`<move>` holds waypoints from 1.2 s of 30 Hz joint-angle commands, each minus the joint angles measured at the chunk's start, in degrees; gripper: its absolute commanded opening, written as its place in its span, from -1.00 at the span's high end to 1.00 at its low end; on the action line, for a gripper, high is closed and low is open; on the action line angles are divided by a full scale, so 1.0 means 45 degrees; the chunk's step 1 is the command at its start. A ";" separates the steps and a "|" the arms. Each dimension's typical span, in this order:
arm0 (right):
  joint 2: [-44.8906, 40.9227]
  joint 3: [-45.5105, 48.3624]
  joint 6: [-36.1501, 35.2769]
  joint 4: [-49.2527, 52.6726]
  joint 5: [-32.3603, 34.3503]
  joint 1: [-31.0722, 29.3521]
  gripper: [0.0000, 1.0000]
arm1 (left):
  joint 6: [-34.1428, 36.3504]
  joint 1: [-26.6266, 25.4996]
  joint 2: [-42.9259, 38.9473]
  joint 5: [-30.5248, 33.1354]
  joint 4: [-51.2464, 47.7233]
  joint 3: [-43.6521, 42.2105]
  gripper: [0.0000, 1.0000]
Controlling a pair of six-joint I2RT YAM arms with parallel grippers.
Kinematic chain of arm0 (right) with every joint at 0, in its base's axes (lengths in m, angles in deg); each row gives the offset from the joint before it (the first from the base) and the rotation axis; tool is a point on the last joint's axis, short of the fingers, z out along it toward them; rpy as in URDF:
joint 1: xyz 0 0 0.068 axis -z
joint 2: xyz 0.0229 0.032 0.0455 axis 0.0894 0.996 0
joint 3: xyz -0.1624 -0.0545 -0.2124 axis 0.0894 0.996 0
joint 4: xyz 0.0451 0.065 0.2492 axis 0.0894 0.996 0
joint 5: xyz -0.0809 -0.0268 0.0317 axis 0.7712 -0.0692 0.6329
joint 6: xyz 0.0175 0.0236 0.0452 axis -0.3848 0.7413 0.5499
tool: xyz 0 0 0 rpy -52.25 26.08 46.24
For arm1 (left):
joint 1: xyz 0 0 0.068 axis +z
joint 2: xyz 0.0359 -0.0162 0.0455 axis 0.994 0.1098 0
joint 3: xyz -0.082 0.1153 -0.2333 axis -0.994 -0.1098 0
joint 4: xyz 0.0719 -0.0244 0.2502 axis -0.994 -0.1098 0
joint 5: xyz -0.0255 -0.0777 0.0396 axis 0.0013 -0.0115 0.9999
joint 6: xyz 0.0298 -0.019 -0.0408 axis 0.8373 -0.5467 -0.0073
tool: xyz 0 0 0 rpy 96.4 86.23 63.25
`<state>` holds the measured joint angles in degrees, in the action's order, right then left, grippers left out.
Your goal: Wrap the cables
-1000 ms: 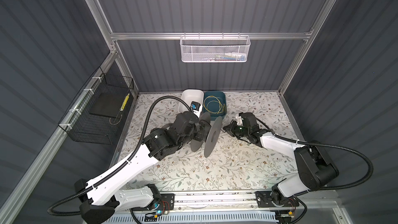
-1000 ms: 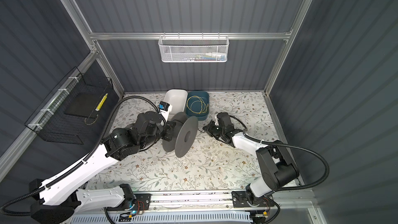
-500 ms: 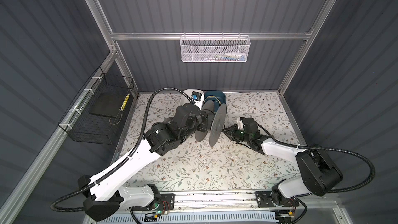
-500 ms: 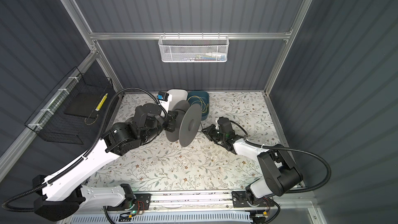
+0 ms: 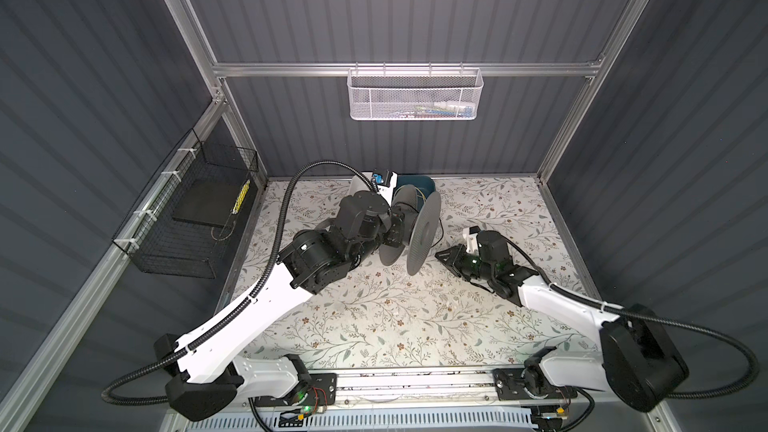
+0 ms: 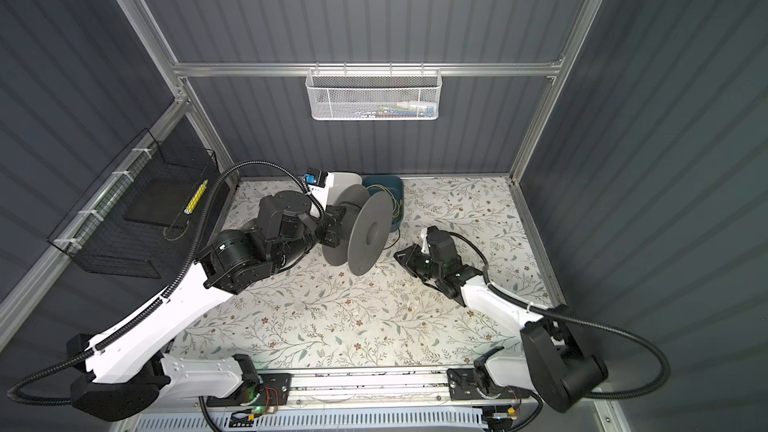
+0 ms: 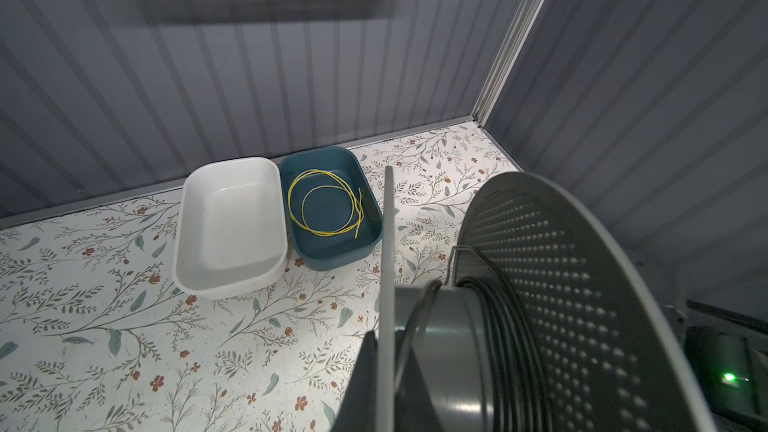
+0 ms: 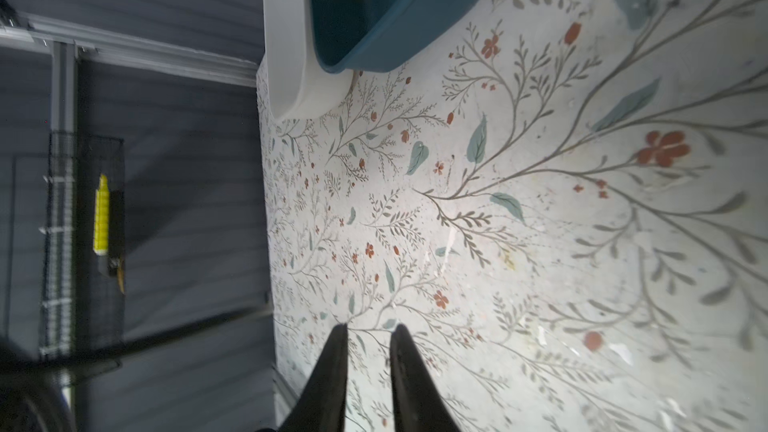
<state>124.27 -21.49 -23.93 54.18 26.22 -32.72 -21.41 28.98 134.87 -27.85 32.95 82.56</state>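
Top view: left fingers (image 5: 400, 231) pinch the left flange of the grey plastic spool (image 5: 423, 234); its axle runs left-right across the frame. Right fingers (image 5: 441, 253) sit just lower right of it, apart.
Left wrist: thin black cable (image 7: 496, 326) wound on the hub.
Right wrist: right fingers narrowly parted, empty, above the floral bench (image 8: 540, 201). I judge the right arm nearer any loose tail.

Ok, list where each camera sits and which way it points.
Both top views: high at the front, looking down on the table; left arm, right arm show, the spool between them.
Left wrist: on the left arm, facing the back wall; left gripper clamps the spool, cable wound on it.
Right wrist: low over the table, facing the left wall; right gripper open, empty.
Shared: both wrist views catch the white tray and blue tray.
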 commanded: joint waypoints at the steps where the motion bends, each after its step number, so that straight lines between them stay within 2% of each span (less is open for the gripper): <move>1: -0.1357 -0.0207 -0.3238 0.3277 0.1285 -0.0176 0.60 | 0.0008 -0.0038 -0.0124 -0.0066 0.0004 0.0943 1.00; 3: -0.2442 0.0023 -0.4395 0.3899 0.1752 -0.0235 0.60 | -0.0225 -0.0037 -0.0049 0.0064 -0.0323 0.1142 1.00; 5: -0.3361 0.0607 -0.5064 0.3449 0.1806 -0.0296 0.53 | -0.0586 -0.0024 0.0012 0.0226 -0.0573 0.1350 1.00; 7: -0.4302 0.1626 -0.5201 0.1811 0.1250 -0.0313 0.29 | -0.0976 -0.0029 0.0071 0.0406 -0.0668 0.1498 1.00; 10: -0.4987 0.2825 -0.4371 -0.0545 0.1262 -0.0328 0.06 | -0.1436 -0.0046 0.0131 0.0660 -0.0742 0.1670 1.00; 12: -0.4830 0.3241 -0.4019 -0.2114 0.0825 -0.0327 -0.04 | -0.1629 -0.0044 0.0196 0.0860 -0.0877 0.1850 1.00; 17: -0.3107 0.2724 -0.3357 -0.3948 -0.0517 -0.0315 -0.18 | -0.2085 -0.0041 0.0383 0.1200 -0.1206 0.2244 1.00; 23: -0.0810 0.2236 -0.2173 -0.6412 -0.1535 -0.0363 -0.11 | -0.2601 -0.0025 0.0503 0.1593 -0.1305 0.2431 1.00; 36: 0.0350 0.1759 -0.1453 -0.7658 -0.1297 -0.0566 0.19 | -0.2954 0.0011 0.0717 0.1757 -0.1004 0.2481 1.00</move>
<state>124.99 -12.13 -31.40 22.62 20.49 -34.93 -32.91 28.98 138.13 -21.19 24.23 91.17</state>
